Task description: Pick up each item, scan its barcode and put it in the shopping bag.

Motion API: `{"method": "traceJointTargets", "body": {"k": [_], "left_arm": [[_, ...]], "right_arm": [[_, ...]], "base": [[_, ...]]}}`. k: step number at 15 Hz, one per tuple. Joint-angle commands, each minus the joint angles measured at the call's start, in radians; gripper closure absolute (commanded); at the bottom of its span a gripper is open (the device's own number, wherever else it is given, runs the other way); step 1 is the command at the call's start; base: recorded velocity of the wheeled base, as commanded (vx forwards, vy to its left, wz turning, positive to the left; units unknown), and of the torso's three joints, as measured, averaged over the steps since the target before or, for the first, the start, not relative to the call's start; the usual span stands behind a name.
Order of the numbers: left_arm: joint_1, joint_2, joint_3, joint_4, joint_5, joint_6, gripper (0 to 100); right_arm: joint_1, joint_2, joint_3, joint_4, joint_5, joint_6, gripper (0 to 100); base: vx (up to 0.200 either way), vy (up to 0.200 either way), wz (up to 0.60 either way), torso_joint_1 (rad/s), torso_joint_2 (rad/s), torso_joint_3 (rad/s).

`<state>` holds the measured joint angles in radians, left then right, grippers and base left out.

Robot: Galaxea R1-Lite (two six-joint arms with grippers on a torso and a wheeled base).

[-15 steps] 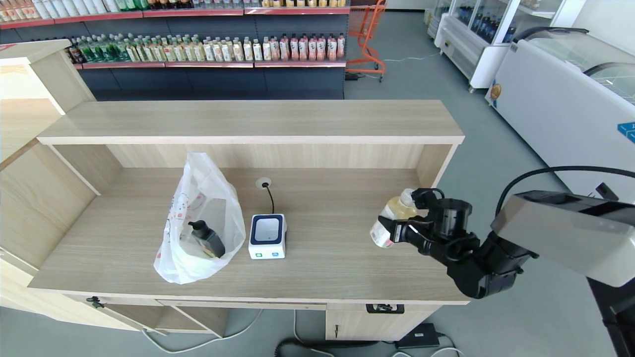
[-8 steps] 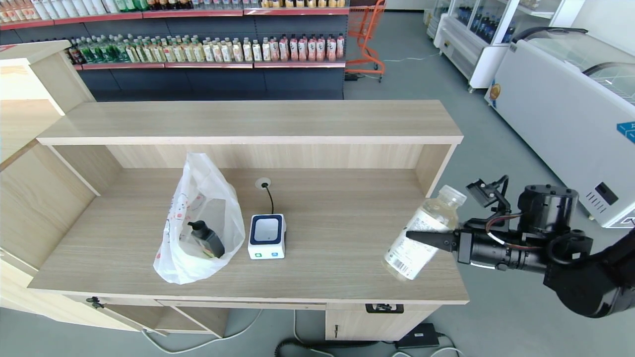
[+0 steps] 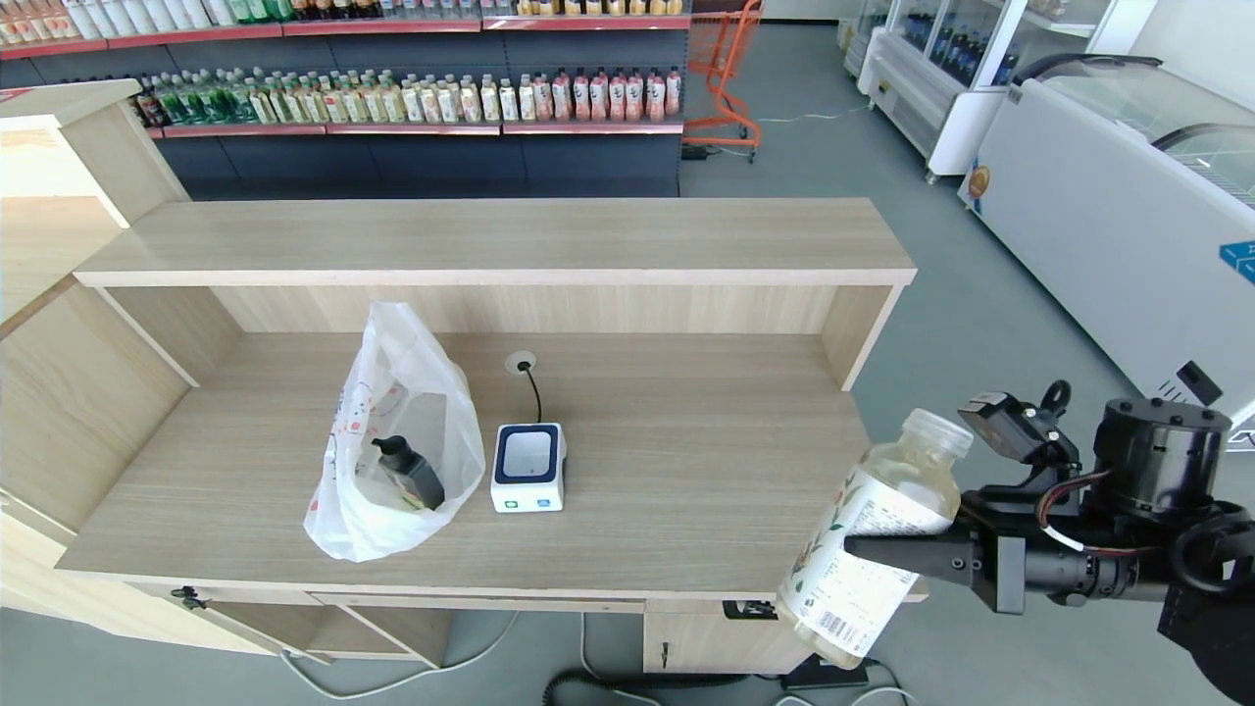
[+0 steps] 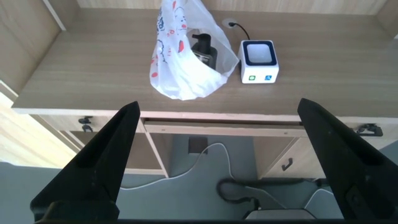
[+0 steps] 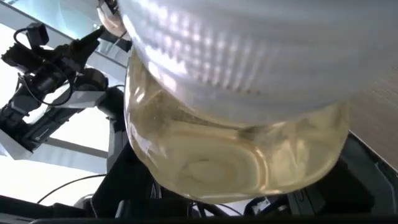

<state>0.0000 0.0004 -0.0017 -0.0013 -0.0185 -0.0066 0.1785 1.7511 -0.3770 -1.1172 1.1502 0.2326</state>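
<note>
Leftmost, the left pincer [image 4: 217, 168] is seen in its own wrist view with both dark fingers spread wide apart and nothing between them, held in front of the desk [image 3: 686, 461]. On the desk's left part a white shopping bag [image 3: 345, 510] is slumped with its mouth up; a dark pump bottle [image 3: 410, 473] is made out through the thin plastic, its lower end blurred by folds. Just beside the bag, to its right, the scanner [image 3: 529, 467] is set face up, and its cable [image 3: 534, 392] is led to a hole at the back. Farther right, off the desk's near right corner, a clear bottle [image 3: 873, 549] of pale liquid is held tilted in the air, cap up and away, by the right pincer [image 3: 863, 545]. One finger is laid across the label; the other is hidden behind the bottle, so the grip is probably a firm clench. A barcode is visible near the bottle's lower end. In the right wrist view the bottle's cap [image 5: 236, 155] is cut off by the frame.
</note>
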Motion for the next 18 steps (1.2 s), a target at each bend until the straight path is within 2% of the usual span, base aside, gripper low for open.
{"method": "traceJointTargets", "body": {"k": [1,4,18], "left_arm": [[0.000,0.000,0.000,0.000,0.000,-0.001,0],[0.000,0.000,0.000,0.000,0.000,-0.001,0],[0.000,0.000,0.000,0.000,0.000,-0.001,0]], "right_arm": [[0.010,-0.039,-0.010,0.020,0.002,0.017,100],[0.033,-0.074,-0.003,0.068,0.005,0.056,100],[0.076,-0.116,-0.002,0.120,0.049,0.067,100]], "base": [[0.000,0.000,0.00,0.000,0.00,0.000],[0.000,0.000,0.00,0.000,0.00,0.000],[0.000,0.000,0.00,0.000,0.00,0.000]]}}
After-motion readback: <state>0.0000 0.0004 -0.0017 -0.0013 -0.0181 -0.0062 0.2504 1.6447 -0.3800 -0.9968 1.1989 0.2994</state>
